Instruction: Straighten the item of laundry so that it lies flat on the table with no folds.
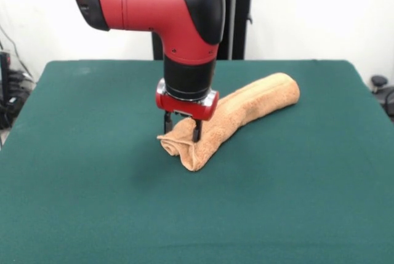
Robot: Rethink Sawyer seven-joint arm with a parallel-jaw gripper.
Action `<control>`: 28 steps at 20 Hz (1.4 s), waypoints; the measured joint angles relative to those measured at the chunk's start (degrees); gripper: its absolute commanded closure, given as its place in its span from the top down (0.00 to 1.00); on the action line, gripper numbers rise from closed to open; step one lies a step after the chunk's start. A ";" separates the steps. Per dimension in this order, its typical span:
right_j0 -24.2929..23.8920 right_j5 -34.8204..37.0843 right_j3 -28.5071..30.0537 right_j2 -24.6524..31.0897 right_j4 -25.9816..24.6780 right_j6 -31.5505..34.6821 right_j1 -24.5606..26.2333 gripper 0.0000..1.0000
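Open jaws straddle the near end of the rolled towel [246, 109] on bare green table [74, 184].

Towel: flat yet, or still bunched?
Bunched. The towel lies as a long rumpled roll on the table, its near end under the gripper.

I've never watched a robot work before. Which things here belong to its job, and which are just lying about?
Belong to the job:
towel, bunched up
table
tool, down on the towel's near end

Just about:
black stand behind the table
dark gear at the left edge and right edge
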 measured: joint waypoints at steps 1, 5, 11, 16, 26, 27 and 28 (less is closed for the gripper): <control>0.01 0.00 -0.04 0.00 0.00 0.00 0.02 1.00; 0.10 0.21 -0.46 0.02 0.05 0.00 0.26 1.00; 0.24 0.86 -0.89 0.01 0.14 0.00 0.41 1.00; 0.28 0.87 -0.96 0.00 0.14 0.00 0.45 1.00; 0.28 0.87 -1.00 0.00 0.19 0.00 0.50 1.00; 0.28 0.87 -1.00 0.00 0.19 0.00 0.50 1.00; 0.28 0.86 -1.00 0.00 0.19 0.00 0.50 1.00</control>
